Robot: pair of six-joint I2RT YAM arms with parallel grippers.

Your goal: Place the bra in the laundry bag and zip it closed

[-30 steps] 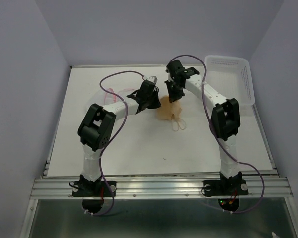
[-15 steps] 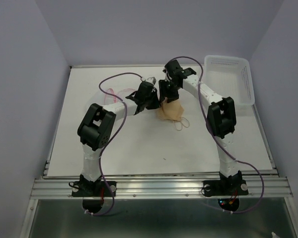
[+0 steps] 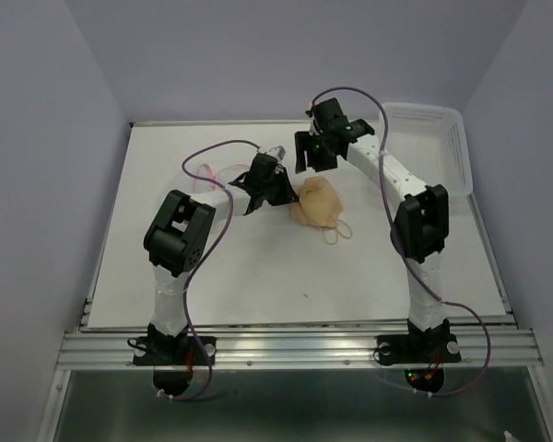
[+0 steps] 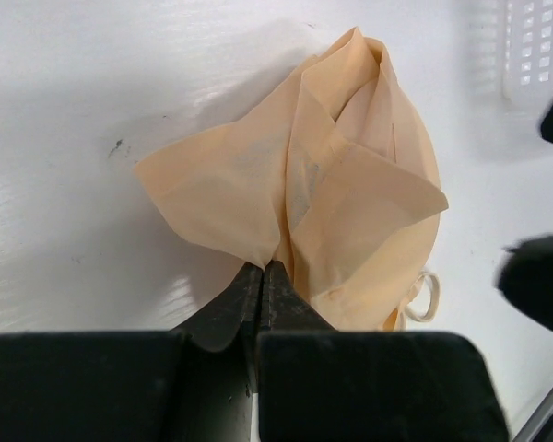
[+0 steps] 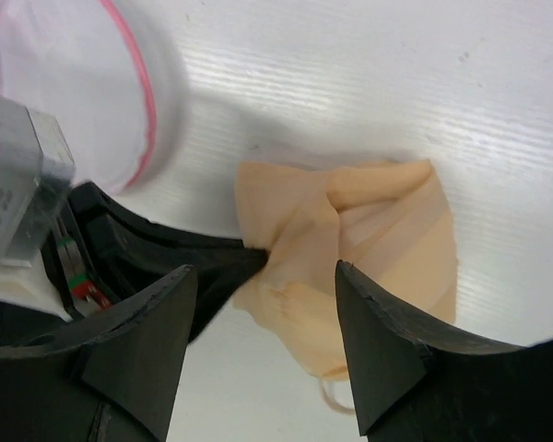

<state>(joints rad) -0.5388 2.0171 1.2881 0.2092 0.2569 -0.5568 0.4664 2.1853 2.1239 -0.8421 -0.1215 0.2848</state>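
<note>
Currently left hand (image 4: 263,269) pinches bra (image 4: 350,184) edge; right hand (image 5: 263,276) spread above; basket (image 3: 453,138) well apart.

The white table (image 3: 258,276) is carrying three things. The bra (image 4: 332,193) is lying crumpled on it, directly ahead of the left gripper (image 4: 263,267) with its near edge at the tips, and below the right gripper (image 5: 263,272). Its pale strap loops are trailing on the side away from the left gripper. The laundry bag (image 5: 64,83) is lying flat behind the left gripper. A white perforated basket (image 3: 433,138) is sitting beyond the right gripper, well apart from the bra.
</note>
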